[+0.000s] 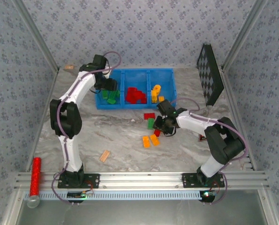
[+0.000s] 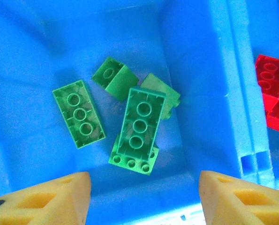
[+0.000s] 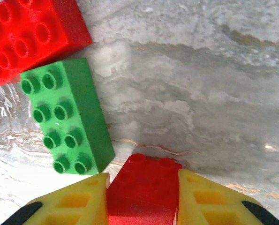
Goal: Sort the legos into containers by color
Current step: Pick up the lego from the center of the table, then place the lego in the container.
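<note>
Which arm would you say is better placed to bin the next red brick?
Right. The right tool is shut on a red brick, close to the middle compartment that holds the reds. The left tool hangs open over the green bricks, holding nothing.

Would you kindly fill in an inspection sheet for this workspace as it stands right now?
Surface: grey marbled table, no spills seen.
Job's things: blue bin holds green bricks in its left compartment, red bricks in the middle and orange bricks on the right. On the table lie a loose red brick, a green brick and two orange bricks.
Clutter: wooden block on the table; red glittery cylinder at the front left.
Grippers: left pincer is open over the green compartment and holds nothing; right pincer is shut on a red brick.
Cables: purple cables loop along both arms.
Surroundings: papered walls; checkerboard panel at the right.
</note>
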Available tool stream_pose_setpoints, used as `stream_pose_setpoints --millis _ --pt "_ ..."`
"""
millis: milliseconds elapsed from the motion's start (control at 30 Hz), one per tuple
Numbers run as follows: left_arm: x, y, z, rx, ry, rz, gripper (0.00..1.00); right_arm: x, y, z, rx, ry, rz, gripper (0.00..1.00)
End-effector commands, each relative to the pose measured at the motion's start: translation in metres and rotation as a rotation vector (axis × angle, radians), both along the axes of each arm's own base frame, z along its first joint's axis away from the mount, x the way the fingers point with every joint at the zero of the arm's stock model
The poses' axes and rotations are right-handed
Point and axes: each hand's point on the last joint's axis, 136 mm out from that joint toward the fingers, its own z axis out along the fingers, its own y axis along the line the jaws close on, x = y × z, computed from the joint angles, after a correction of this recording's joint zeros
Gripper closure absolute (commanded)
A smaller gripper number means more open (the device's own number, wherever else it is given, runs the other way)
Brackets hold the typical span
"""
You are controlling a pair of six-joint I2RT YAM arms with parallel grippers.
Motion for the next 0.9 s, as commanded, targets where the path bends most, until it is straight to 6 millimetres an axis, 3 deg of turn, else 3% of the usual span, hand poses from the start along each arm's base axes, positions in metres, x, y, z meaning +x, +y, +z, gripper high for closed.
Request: stream_pose_setpoints --millis 0,167,267,433,600,733,867 --pt "-0.011 0.003 0.018 -0.029 -0.013 0.008 0.38 -0.028 -0.032 -0.012 -0.114 0.084 0.019 0.70" --pt "-0.025 0.006 0.027 -0.033 -0.015 0.011 0.38 -0.014 -0.037 0.027 -0.129 -0.005 0.070 0.70" --pt "-0.037 0.006 0.034 -0.057 -0.018 0.011 0.38 0.005 -0.034 0.059 -0.126 -0.087 0.101 0.70" --pt "-0.066 0.006 0.040 -0.105 -0.004 0.011 0.37 0.051 -0.017 0.121 -0.125 -0.249 0.197 0.70" --pt "-0.107 0.009 0.032 -0.124 0.055 0.028 0.37 0.105 0.016 0.175 -0.136 -0.411 0.316 0.70" --pt "-0.137 0.008 0.028 -0.150 0.087 0.042 0.36 0.144 0.047 0.194 -0.170 -0.506 0.412 0.70" --pt "-0.164 0.005 0.028 -0.198 0.105 0.056 0.36 0.177 0.081 0.190 -0.210 -0.566 0.515 0.70"
